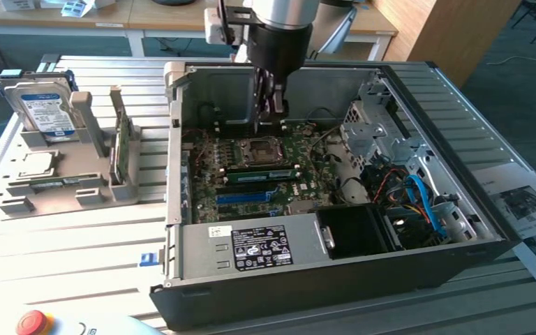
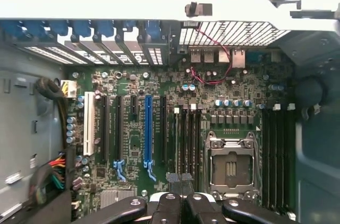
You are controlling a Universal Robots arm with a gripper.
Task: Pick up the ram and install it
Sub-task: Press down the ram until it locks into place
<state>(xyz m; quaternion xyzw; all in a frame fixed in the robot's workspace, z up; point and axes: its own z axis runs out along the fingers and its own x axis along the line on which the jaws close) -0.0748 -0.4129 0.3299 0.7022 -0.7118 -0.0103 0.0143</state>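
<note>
The arm's upper part is cut off at the exterior view's top edge. It reaches straight down into the open computer case (image 1: 417, 244), with the tool (image 1: 273, 105) above the motherboard (image 1: 259, 174) near the processor socket (image 2: 231, 168). The tool's fingers (image 2: 169, 205) are closed together with nothing between them. The ram (image 1: 119, 143) stands on edge in the grey holder (image 1: 82, 188) on the desk (image 1: 63, 251), beside the hard drive (image 1: 49, 112).

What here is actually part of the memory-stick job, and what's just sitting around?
Part of the job:
the gripper, inside the open computer case
the ram, standing in the grey holder
the motherboard with its long black slots

Just lying about:
the hard drive
the processor chip
the red button
the printed sheets
</note>
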